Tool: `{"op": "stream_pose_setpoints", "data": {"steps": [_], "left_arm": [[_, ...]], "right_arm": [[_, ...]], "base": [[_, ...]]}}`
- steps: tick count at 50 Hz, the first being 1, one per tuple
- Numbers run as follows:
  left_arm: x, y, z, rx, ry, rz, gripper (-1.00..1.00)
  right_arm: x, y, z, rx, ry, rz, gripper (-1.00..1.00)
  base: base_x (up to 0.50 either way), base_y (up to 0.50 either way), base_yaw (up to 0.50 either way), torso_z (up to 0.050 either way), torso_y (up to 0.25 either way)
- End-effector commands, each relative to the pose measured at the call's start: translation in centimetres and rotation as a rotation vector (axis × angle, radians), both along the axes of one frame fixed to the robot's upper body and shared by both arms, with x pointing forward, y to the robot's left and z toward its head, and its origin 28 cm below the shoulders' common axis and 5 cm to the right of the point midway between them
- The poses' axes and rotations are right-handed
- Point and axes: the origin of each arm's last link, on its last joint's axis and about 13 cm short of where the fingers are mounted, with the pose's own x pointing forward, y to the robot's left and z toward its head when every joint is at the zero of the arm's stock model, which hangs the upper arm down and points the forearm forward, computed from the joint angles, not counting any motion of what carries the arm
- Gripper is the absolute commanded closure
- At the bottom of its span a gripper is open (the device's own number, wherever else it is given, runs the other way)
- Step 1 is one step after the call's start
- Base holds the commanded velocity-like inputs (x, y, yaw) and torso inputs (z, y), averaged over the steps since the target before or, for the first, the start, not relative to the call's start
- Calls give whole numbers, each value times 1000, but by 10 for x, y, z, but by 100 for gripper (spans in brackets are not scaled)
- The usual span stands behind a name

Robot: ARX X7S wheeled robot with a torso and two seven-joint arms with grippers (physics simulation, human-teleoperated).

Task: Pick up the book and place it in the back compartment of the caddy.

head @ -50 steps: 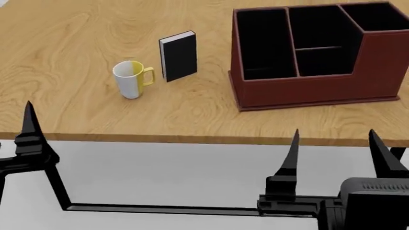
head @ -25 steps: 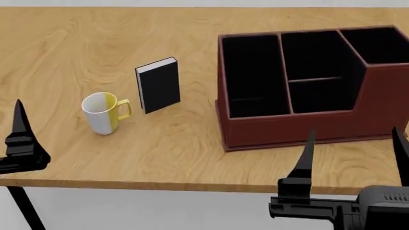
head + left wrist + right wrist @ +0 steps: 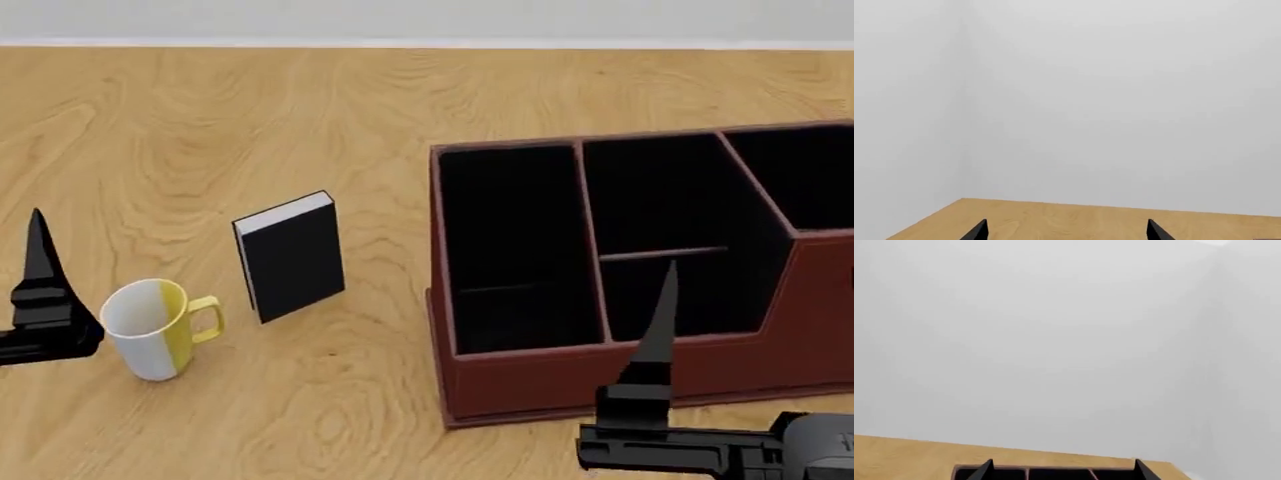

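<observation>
The book (image 3: 290, 257) stands upright on the wooden table (image 3: 200, 110), its black cover facing you and its long axis vertical, between the white-and-yellow mug (image 3: 151, 327) and the caddy (image 3: 446, 300). It lies ahead of your left gripper (image 3: 1064, 231) and toward the middle, closer to that arm than to the right gripper (image 3: 1063, 471), which hangs at the caddy's near wall. Both grippers are spread wide and hold nothing; each wrist view shows two finger tips well apart. The mug sits just beside the book, on the left arm's side, so a reach from there must clear its handle. The caddy's tall front wall stands apart from the book on the other side. The back compartment is probably the rear middle cell, in full view in the head view.
</observation>
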Motion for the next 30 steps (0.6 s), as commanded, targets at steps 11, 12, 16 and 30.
{"op": "stream_pose_setpoints", "data": {"steps": [11, 12, 16, 30], "left_arm": [[-1, -2, 0, -2, 0, -1, -100], [-1, -2, 0, 0, 3, -6, -100], [-2, -3, 0, 2, 4, -13, -100], [-5, -3, 1, 17, 3, -29, -100]], "right_arm": [[-5, 0, 4, -18, -14, -1, -100], [-6, 1, 5, -20, -16, 0, -100], [-8, 2, 7, -8, -24, -7, -100], [-7, 5, 10, -28, -25, -30, -100]], "base": [[500, -74, 0, 0, 2], [500, -74, 0, 0, 0], [500, -73, 0, 0, 0], [412, -37, 0, 0, 2]]}}
